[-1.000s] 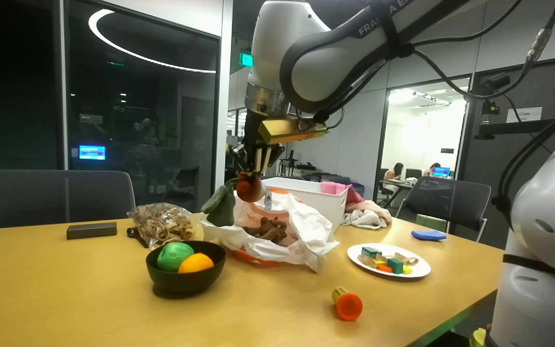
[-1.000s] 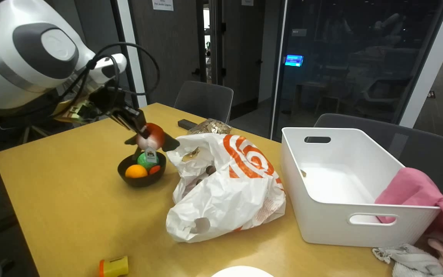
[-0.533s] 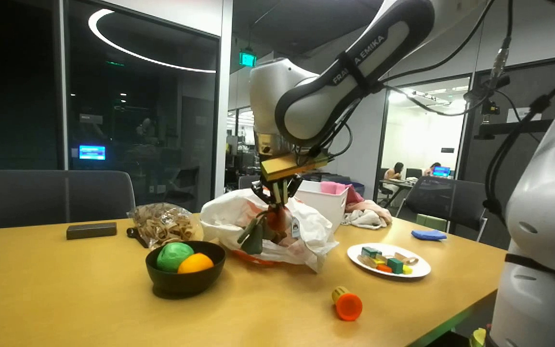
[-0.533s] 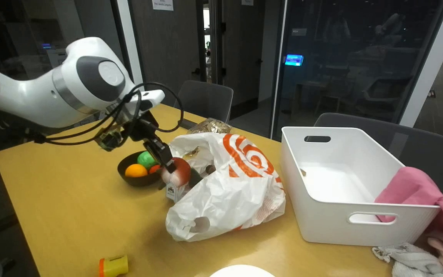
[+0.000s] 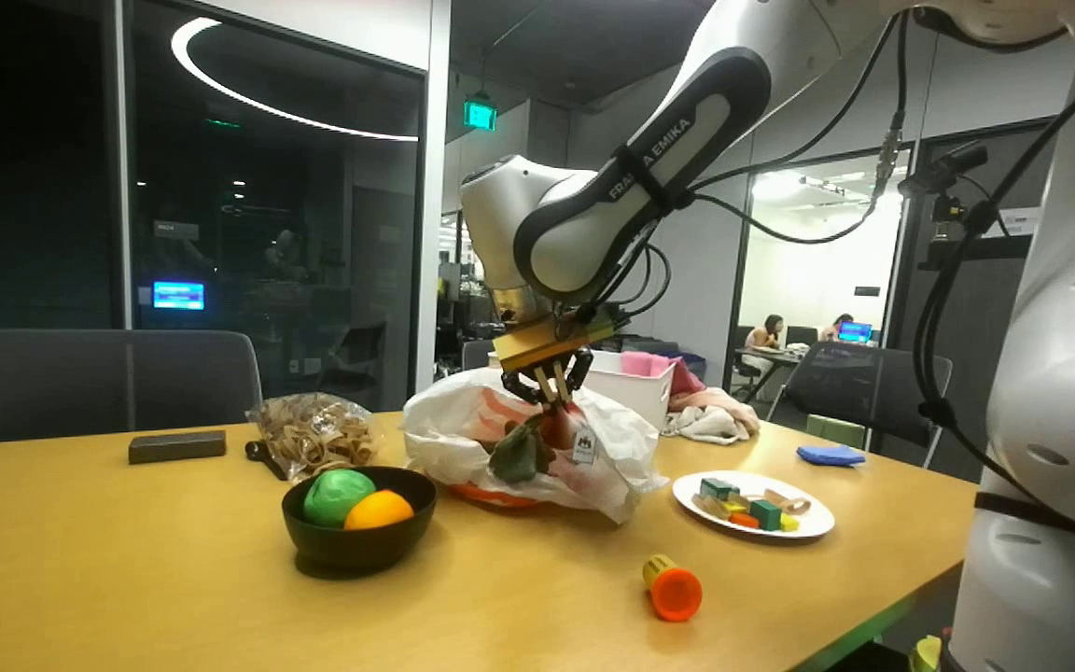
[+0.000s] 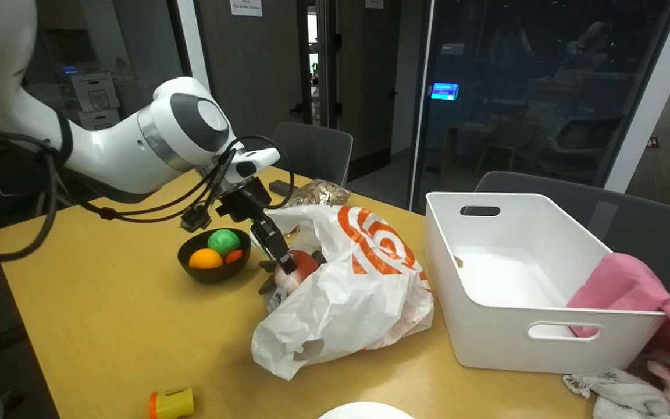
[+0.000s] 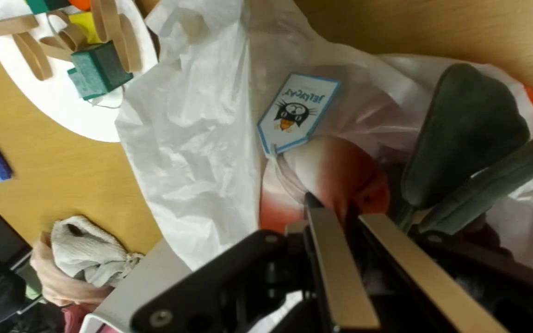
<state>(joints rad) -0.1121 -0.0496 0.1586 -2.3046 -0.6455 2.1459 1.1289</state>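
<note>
Gripper [image 7: 341, 214] pinches red-white plush [image 7: 315, 166] at mouth of white bag [image 7: 197, 138]; underside hidden. Plate [image 7: 86, 125] cut off in wrist view. Bag edge beside plush, bowl [image 5: 360, 551] apart.

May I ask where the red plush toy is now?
In both exterior views, the pincer holds the plush toy at the mouth of the white bag, right of the black bowl.

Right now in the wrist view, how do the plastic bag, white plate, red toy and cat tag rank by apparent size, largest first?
1. Plastic bag
2. White plate and red toy, unranked: the frame cuts off the plate, and the pincer hides part of the toy
3. Cat tag
</note>
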